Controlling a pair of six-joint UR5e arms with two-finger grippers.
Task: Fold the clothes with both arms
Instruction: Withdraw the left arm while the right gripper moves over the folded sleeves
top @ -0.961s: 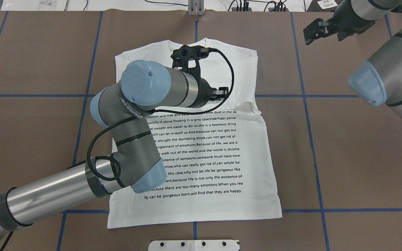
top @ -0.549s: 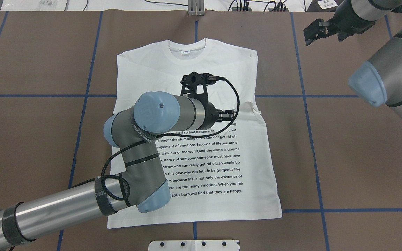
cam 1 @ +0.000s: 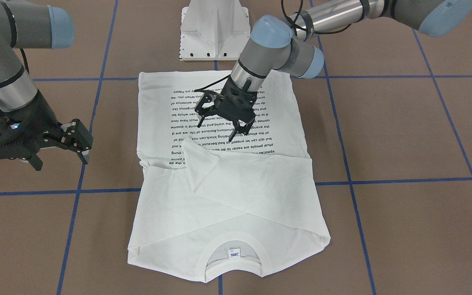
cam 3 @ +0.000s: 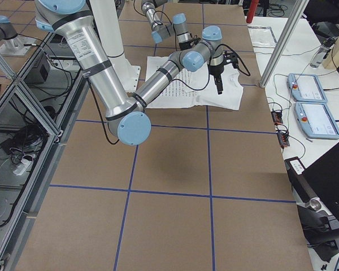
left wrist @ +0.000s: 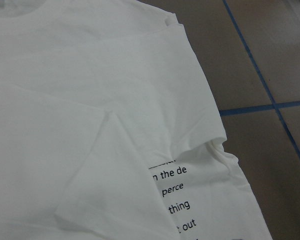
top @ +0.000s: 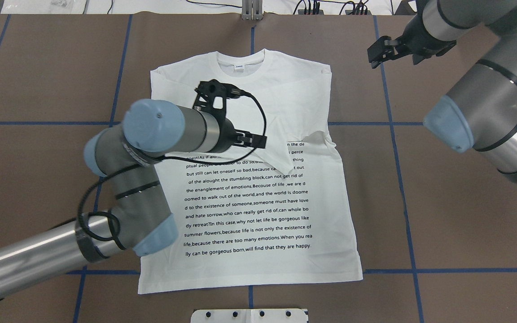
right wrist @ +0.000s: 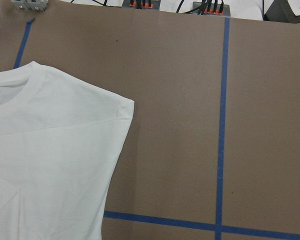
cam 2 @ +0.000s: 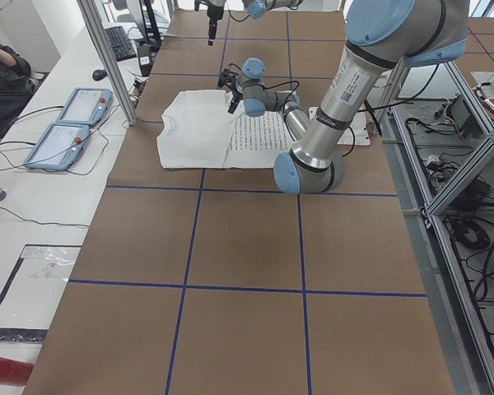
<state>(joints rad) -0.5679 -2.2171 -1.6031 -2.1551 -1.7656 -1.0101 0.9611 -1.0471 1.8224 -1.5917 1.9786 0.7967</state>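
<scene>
The brown table has blue lines that make big squares. A white metal base stands at the top middle. Two flat screens lie at the upper left, near a person's arm.

White shirt sitting on a brown, blue-lined worktop, grey and blue arms showing above it.

The shirt is showing plain white all over, with a block of small black text lines running across its body. Its ribbed collar is white too, and the neck label is showing white with a tiny blue mark. The worktop is looking flat brown, with blue tape lines crossing it in a wide grid. The left arm and the right arm are both gleaming silver-grey, with darker grey joints, pale blue caps and black bands. A black cable is looping off the left one. The left hand and the right hand are both showing black. The pedestal base is showing white, with small dark holes dotting its edge.
</scene>
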